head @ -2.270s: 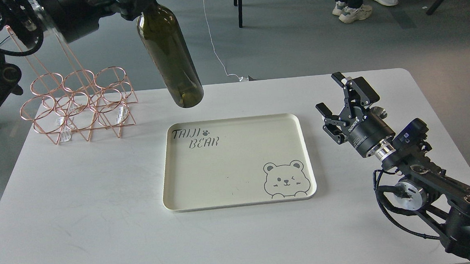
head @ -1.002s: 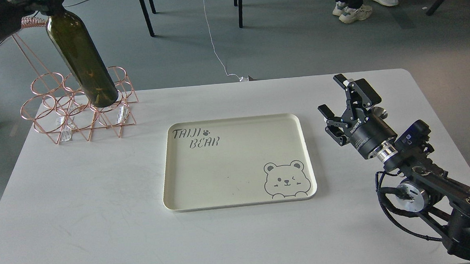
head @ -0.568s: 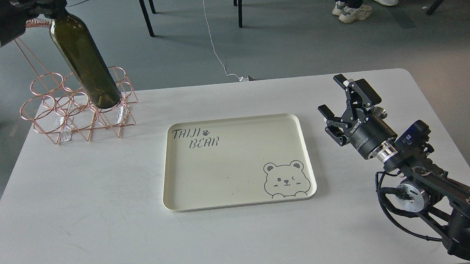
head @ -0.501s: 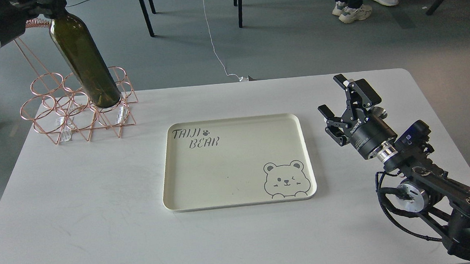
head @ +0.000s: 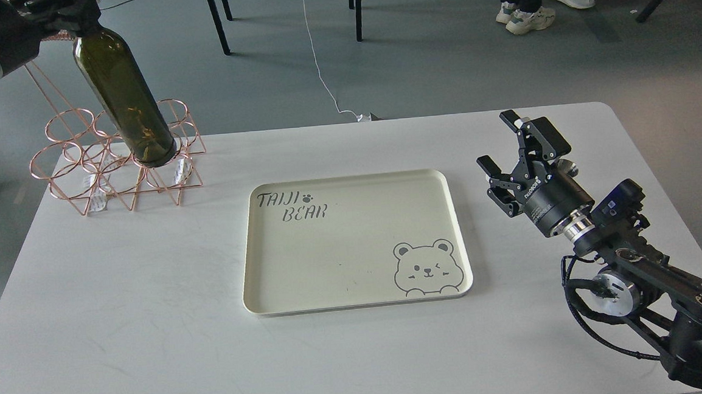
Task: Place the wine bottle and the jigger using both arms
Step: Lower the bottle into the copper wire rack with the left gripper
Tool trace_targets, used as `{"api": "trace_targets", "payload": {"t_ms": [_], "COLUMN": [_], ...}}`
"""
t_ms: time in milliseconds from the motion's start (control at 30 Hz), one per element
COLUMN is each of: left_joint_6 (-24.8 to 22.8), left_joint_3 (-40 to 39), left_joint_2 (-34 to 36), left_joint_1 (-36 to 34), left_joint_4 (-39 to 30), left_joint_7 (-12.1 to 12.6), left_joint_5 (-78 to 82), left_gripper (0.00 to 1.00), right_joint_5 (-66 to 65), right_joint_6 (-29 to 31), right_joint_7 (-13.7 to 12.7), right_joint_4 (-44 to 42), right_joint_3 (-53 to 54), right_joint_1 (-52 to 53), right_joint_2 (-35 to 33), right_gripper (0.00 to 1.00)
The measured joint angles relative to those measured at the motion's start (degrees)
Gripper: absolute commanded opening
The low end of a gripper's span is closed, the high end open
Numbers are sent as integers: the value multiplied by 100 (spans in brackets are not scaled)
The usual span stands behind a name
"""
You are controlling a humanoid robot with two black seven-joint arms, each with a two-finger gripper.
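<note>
Item: wine bottle. Location: table's 10 o'clock corner, base held just above the rings of the copper wire rack, neck leaning up toward 11 o'clock. A couple of seconds earlier it hung above the tray's far edge; it has since travelled left to the rack and, over the last half second, shifted slightly while still above the rings. Judgement: bottle placement is still under way, release still pending.

Appearance: dark olive-green glass, no label, long neck, faint reflections low on the body; tallest object present.

Left gripper: at the bottle's neck near the top edge of view, apparently holding it; its fingers are too dark and cropped to tell apart, so its state cannot be told.

Right gripper: at 3 o'clock beside the tray, fingers spread, holding nothing, essentially unmoved.

Tray: cream, printed with a bear, nothing on it.

Jigger: not identifiable in view.
</note>
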Motion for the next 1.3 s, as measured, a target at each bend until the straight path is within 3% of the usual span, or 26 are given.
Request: {"api": "trace_targets", "payload": {"t_ms": [1302], "left_joint_6": [35], "left_joint_3": [198], "left_joint_2": [-538], "left_joint_1": [105], "left_joint_4": [600], "left_joint_7": [3], "left_joint_5": [-48], "left_gripper": [25], "right_joint_5": [0], "right_joint_6": [-9], "right_joint_7": [0], "right_joint_4": [-1], "right_joint_3": [32], "right_joint_1": [-16], "right_joint_2": [11], "right_gripper": [99]}}
